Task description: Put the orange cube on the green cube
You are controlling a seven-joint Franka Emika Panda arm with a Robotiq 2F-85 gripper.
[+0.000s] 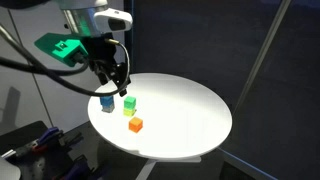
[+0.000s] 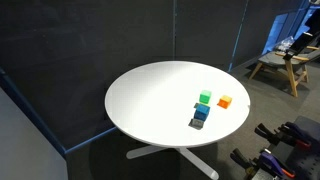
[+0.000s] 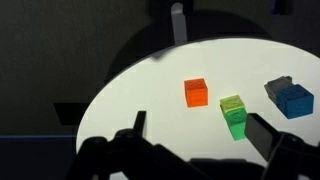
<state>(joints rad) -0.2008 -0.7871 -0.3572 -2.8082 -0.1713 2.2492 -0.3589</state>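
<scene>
The orange cube (image 1: 135, 124) (image 2: 225, 101) (image 3: 196, 92) sits on the round white table (image 1: 190, 115) (image 2: 150, 100). The light green cube (image 1: 130, 102) (image 2: 205, 98) (image 3: 234, 115) stands close beside it, not touching. My gripper (image 1: 116, 78) (image 3: 203, 135) hangs above the table over the cubes, open and empty. In the wrist view its two dark fingers frame the space just in front of the orange and green cubes. The gripper shows at the right edge of the exterior view that has the wooden chair.
A blue cube (image 1: 107, 102) (image 2: 200, 116) (image 3: 290, 97) stands near the green cube by the table's edge. Dark curtains surround the table. A wooden chair (image 2: 285, 65) stands off to one side. Dark equipment (image 1: 30, 145) sits below the table's edge.
</scene>
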